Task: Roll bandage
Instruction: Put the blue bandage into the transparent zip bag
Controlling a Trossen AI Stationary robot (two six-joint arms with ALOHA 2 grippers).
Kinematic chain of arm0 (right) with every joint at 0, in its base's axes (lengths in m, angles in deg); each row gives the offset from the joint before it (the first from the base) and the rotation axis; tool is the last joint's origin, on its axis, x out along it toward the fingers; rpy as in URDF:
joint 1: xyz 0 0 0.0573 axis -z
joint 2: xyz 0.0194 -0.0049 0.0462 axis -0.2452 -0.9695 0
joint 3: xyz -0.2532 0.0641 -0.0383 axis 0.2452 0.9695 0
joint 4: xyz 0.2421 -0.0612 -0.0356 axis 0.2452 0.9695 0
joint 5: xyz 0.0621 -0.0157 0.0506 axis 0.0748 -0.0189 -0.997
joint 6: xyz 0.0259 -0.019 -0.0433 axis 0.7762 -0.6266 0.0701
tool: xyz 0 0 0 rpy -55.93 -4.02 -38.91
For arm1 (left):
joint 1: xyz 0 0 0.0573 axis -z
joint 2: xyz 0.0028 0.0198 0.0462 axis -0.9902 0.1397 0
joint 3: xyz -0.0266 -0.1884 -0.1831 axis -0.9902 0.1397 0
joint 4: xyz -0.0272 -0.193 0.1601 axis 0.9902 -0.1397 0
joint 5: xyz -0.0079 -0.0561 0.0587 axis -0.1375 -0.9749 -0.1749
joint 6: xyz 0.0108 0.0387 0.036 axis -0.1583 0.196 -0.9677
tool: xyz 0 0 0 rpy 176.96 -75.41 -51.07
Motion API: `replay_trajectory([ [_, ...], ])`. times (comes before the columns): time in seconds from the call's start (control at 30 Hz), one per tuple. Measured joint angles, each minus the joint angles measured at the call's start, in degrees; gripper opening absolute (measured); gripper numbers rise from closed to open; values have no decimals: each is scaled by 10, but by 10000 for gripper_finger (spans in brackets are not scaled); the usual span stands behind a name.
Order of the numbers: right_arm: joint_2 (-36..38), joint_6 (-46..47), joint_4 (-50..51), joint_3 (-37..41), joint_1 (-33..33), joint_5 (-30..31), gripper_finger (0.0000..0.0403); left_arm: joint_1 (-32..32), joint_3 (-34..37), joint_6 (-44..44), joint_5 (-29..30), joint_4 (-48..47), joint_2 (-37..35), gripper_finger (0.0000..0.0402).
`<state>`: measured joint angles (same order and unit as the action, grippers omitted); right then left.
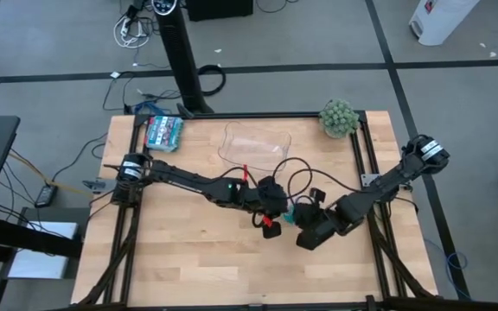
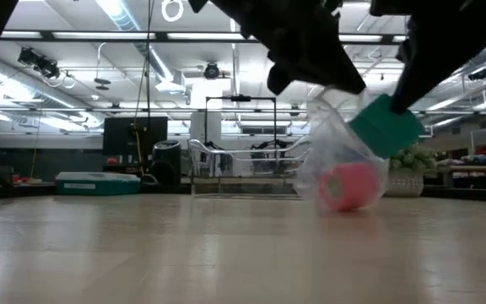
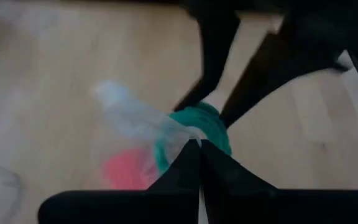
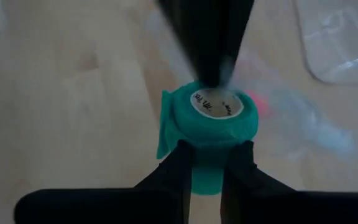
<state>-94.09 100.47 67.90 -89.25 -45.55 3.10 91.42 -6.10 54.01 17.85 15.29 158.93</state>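
Bandage (image 4: 219, 118) (teal roll, cardboard core) | likely handling light, soft, squashy | gripping best across sides | right gripper (image 4: 205, 163) pinching roll | left gripper (image 3: 199, 144) pinching clear wrapper (image 3: 138, 121) shut.

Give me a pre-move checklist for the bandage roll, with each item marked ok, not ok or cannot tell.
1. Right gripper has the bandage between its fingers: ok.
2. Left gripper shut at the roll: ok.
3. Roll lifted off the table, seen in the low view: ok.
4. Loose end wound in: not ok, a flap sticks out at the roll's side.
5. Clear plastic wrapper free of the roll: cannot tell.
6. Pink roll clear of both grippers: cannot tell.
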Motion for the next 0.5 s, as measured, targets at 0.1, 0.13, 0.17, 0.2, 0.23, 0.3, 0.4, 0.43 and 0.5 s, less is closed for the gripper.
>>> replay_trajectory([
  [0.1, 0, 26, 10, 15, -21, 28, 52, -1, -3, -4, 30, -23, -12, 9],
  [0.13, 0, 27, 5, 24, -25, 30, 52, -2, -3, -4, 36, -30, -12, 9],
  [0.17, 0, 28, -4, 36, -29, 30, 52, -2, -3, -2, 39, -35, -12, 9],
  [0.2, 0, 29, -13, 47, -31, 30, 53, -2, -3, 1, 39, -49, -12, 9],
  [0.23, 0, 31, -24, 59, -31, 30, 53, -2, -2, 6, 39, -62, -12, 9],
  [0.3, 0, 35, -37, 83, -33, 30, 56, -1, -2, 11, 39, -72, -12, 9],
  [0.4, -1, 23, -49, 105, -37, 27, 70, 3, -2, 12, 41, -75, -12, 9],
  [0.43, -2, 20, -52, 110, -37, 21, 78, 4, -2, 12, 41, -75, -12, 9],
  [0.5, -2, 12, -50, 112, -36, 1, 101, 5, -2, 12, 39, -75, -12, 9],
])
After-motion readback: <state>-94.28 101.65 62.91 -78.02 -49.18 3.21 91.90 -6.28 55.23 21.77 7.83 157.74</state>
